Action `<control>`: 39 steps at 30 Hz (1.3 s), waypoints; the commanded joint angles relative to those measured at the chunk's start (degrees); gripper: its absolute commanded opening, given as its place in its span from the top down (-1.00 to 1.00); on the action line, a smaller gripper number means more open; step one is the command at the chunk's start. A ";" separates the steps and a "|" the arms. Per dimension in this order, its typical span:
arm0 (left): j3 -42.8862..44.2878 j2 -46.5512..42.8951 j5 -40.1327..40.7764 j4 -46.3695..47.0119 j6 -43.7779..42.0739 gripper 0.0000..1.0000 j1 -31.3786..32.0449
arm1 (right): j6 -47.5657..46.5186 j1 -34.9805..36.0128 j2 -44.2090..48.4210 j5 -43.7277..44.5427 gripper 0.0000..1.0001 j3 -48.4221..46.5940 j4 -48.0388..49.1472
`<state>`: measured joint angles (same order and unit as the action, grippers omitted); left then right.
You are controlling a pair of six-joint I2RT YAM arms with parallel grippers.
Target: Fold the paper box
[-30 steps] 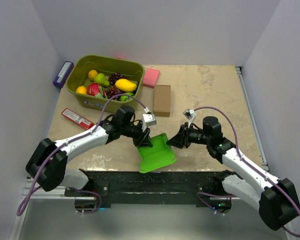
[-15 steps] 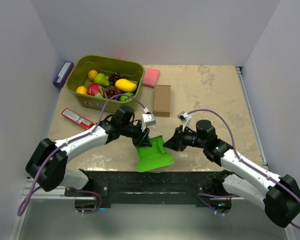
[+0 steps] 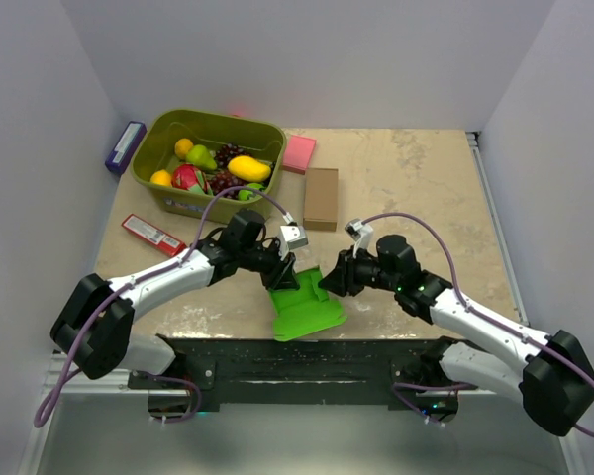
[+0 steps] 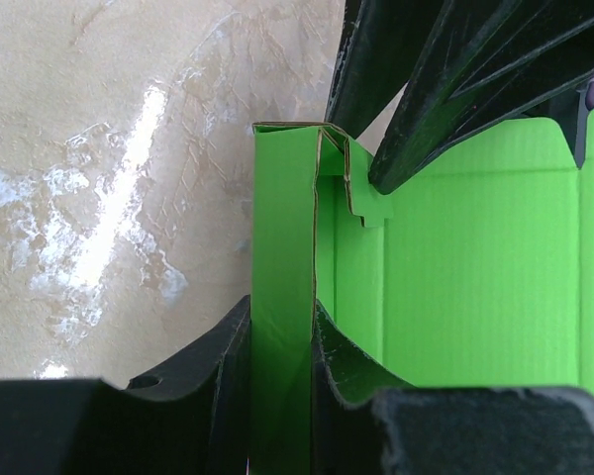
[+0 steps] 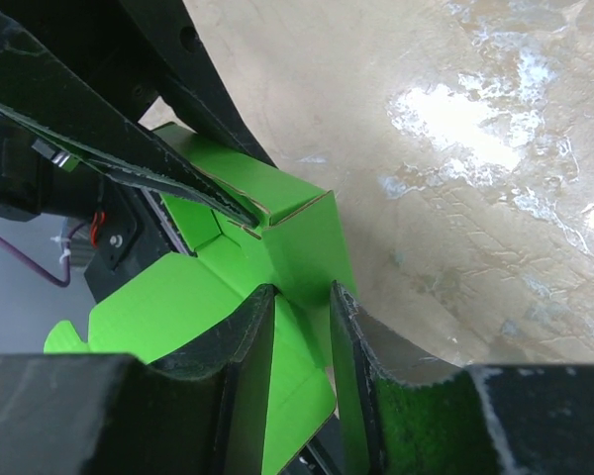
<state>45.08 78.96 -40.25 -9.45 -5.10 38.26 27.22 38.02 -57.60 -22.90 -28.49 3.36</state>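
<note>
Brings right gripper (image 3: 328,281) onto paper box (image 3: 308,313), jaws narrowly astride a flap, grip unclear. Pinches box wall in left gripper (image 4: 281,319). Readies the next fold.

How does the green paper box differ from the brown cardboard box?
The paper box is bright green and half-folded, flaps open; the brown cardboard box is closed. The paper box is clamped at one wall by the left gripper; the brown cardboard box lies farther back, untouched. Both are card.

Nothing readable is showing: the paper box (image 3: 307,307) is appearing plain green, and the red packet (image 3: 152,235) print is blurring.
</note>
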 commanded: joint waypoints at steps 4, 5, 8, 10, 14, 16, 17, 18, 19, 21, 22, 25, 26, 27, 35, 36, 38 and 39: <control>0.18 -2.58 -5.28 3.12 0.62 0.78 0.76 | -2.70 1.09 -0.84 6.98 0.35 -1.83 1.65; 0.10 -2.49 -5.36 3.21 0.62 0.79 0.76 | -2.96 1.27 -1.02 7.51 0.35 -1.66 1.65; 0.10 -2.58 -5.98 3.39 0.53 0.79 1.03 | -3.58 1.88 -1.28 9.18 0.47 -1.31 2.35; 0.01 -2.58 -6.16 3.47 0.53 0.79 1.20 | -3.67 2.32 -1.98 9.45 0.51 -1.04 3.41; -0.08 -2.49 -6.51 3.74 0.80 0.80 1.29 | -4.11 3.64 -3.65 13.12 0.55 -1.39 3.68; -0.17 -2.41 -6.60 3.92 0.71 0.80 1.38 | -4.11 4.25 -4.18 14.10 0.56 -1.48 4.03; -0.17 -2.32 -6.77 4.09 0.88 0.80 1.47 | -3.93 4.60 -4.44 14.72 0.57 -1.48 4.38; -0.25 -2.23 -6.77 4.09 0.97 0.81 1.55 | -3.76 4.69 -4.71 15.50 0.58 -1.57 5.08; -0.34 -2.14 -6.86 4.09 1.15 0.81 1.55 | -3.67 4.96 -4.97 15.86 0.61 -1.66 5.34; -0.34 -1.62 -7.12 4.27 1.24 0.81 1.82 | -3.23 5.31 -5.41 17.09 0.63 -1.57 6.13; -0.34 -1.44 -7.21 4.44 1.41 0.81 1.90 | -3.05 5.48 -5.59 17.53 0.65 -1.66 6.40; -0.43 -0.56 -7.04 4.62 1.67 0.82 2.08 | -2.62 5.75 -6.90 18.76 0.70 -1.74 7.10; -0.43 0.05 -6.69 4.71 1.68 0.82 2.08 | -2.35 5.75 -7.34 18.85 0.70 -1.83 7.36; -0.43 0.40 -6.25 4.71 1.85 0.84 2.26 | -2.18 5.84 -8.39 18.94 0.72 -1.92 7.63; 1.06 7.25 6.29 1.90 2.38 0.85 4.54 | -2.00 6.37 -15.16 22.27 0.78 -4.20 4.64; 1.24 7.96 7.45 1.20 2.20 0.85 5.33 | -1.91 6.36 -15.87 22.45 0.78 -4.38 4.21; 1.85 9.54 10.61 0.58 2.29 0.85 5.95 | -1.56 6.63 -18.33 22.46 0.80 -4.82 4.20; 2.03 9.90 11.41 0.14 2.29 0.85 6.73 | -1.30 6.72 -19.20 22.46 0.80 -4.99 4.12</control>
<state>44.47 87.59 -28.29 -9.10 -3.51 41.71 25.15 44.75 -73.87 -6.09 -30.33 6.35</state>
